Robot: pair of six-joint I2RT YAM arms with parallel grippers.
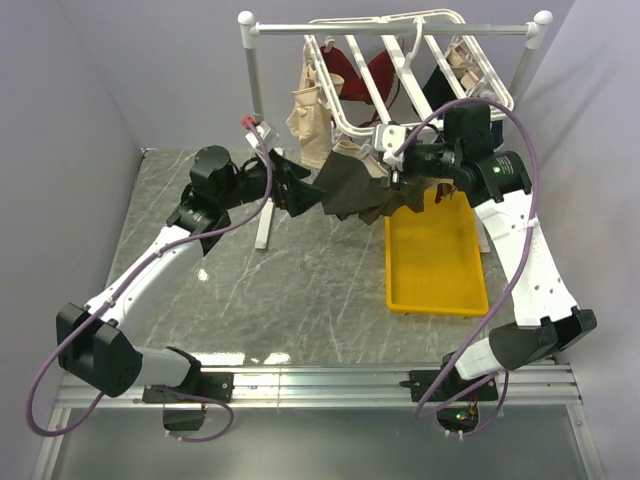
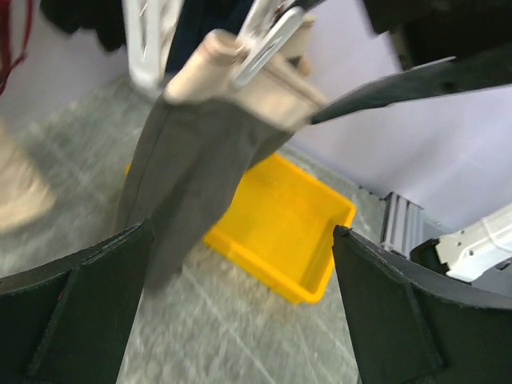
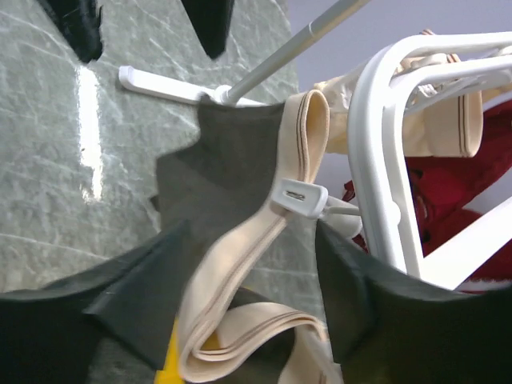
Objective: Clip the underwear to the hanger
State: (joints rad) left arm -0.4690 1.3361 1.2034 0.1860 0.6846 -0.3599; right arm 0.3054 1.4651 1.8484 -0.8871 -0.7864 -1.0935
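Container: one yellow tray point(image 1: 435, 262) sits on the right half of the desk point(image 1: 300, 290), just beside the right arm; its floor shows plain yellow wherever it is in view. The underwear point(image 1: 350, 190) hangs in the air at the hanger's near edge, between the two grippers and above the desk, its right part over the tray's far left corner. In the right wrist view a white clip point(image 3: 300, 194) on the hanger point(image 3: 384, 160) pinches the garment's beige band. The right gripper point(image 3: 250, 232) has its jaws apart, the band running down between them without being squeezed. The left gripper point(image 2: 242, 234) has its jaws spread wide, and the fabric's lower edge hangs just beside one finger (contact cannot be judged through the blur). Behind, a beige garment point(image 1: 305, 115) and a maroon garment point(image 1: 350, 75) hang from the same hanger, which hangs on the white stand point(image 1: 400, 30). The stand's foot rests on the desk left of the tray, with bare marble between the foot and the near edge.
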